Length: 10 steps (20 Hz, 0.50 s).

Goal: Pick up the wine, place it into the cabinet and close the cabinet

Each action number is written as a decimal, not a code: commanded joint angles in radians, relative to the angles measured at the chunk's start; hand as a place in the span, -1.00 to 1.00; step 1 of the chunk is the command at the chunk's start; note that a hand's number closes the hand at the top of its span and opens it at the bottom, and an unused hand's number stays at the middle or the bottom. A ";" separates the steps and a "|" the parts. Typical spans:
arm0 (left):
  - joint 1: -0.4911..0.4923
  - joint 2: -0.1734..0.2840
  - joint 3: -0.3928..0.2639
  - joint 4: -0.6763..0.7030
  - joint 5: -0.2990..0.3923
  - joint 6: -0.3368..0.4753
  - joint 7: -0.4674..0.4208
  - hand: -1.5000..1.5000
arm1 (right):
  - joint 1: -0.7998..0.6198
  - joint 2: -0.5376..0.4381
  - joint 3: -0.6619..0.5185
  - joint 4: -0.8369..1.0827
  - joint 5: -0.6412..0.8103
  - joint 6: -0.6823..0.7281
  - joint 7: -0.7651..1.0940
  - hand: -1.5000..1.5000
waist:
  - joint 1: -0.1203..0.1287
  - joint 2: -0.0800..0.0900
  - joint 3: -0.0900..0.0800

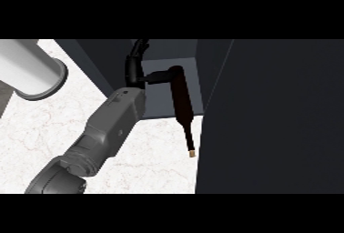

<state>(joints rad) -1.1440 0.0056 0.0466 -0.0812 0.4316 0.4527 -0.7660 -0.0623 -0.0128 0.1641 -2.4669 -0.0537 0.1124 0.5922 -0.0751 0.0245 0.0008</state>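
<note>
Dark wine bottle (pixel 180 98) lying at the cabinet (pixel 269 113) opening, base inward, neck and cork pointing out over the marble counter (pixel 40 132); just right of the hand (pixel 136 68) — thumb against its base. Hand's fingers curled upward into shadow; grip on bottle — cannot tell.

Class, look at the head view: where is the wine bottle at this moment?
The wine bottle lies at the view's centre, neck pointing out, in the cabinet opening, just left of the dark cabinet door, touching the hand at its base.
</note>
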 commanded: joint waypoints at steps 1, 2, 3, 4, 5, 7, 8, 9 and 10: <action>0.001 0.049 -0.020 0.032 -0.029 0.000 0.041 -1.00 | 0.005 0.000 -0.014 -0.081 -0.041 -0.013 0.042 -1.00 | -0.004 0.003 -0.002; 0.014 0.034 -0.016 0.024 -0.027 0.004 0.015 -1.00 | -0.006 -0.012 -0.019 -0.012 -0.019 0.005 0.014 -1.00 | -0.002 0.007 -0.002; 0.046 0.014 -0.013 0.021 -0.026 0.016 -0.021 -1.00 | -0.012 -0.003 -0.004 -0.051 -0.010 -0.011 0.038 -1.00 | -0.001 0.005 -0.003; 0.020 0.021 -0.013 0.017 -0.027 0.016 0.000 -1.00 | -0.009 0.004 -0.007 -0.028 -0.023 -0.007 0.012 -1.00 | -0.003 0.006 -0.002; 0.042 0.025 -0.009 0.015 -0.025 0.020 -0.025 -1.00 | -0.009 0.001 -0.021 -0.017 -0.031 -0.001 -0.002 -1.00 | 0.000 0.007 -0.002; 0.066 -0.001 0.007 0.000 -0.013 0.027 -0.062 -1.00 | 0.019 -0.019 -0.040 -0.024 -0.060 0.019 0.007 -1.00 | 0.000 0.005 -0.001; 0.077 0.030 0.012 -0.002 -0.010 -0.013 -0.060 -1.00 | 0.057 0.009 0.000 -0.028 -0.017 0.010 -0.033 -1.00 | -0.002 0.005 -0.002; 0.030 0.026 0.017 -0.004 -0.007 0.013 -0.033 -1.00 | -0.001 0.002 -0.004 -0.017 -0.030 0.008 -0.001 -1.00 | -0.005 0.009 -0.002; 0.050 0.011 0.018 -0.006 -0.008 0.015 -0.056 -1.00 | 0.047 0.011 0.039 -0.033 -0.008 0.018 -0.023 -1.00 | -0.004 0.005 -0.002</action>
<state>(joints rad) -1.1201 0.0044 0.0503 -0.0867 0.4163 0.4727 -0.7965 -0.0516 -0.0099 0.1677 -2.4633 -0.0530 0.1200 0.5777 -0.0803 0.0263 0.0017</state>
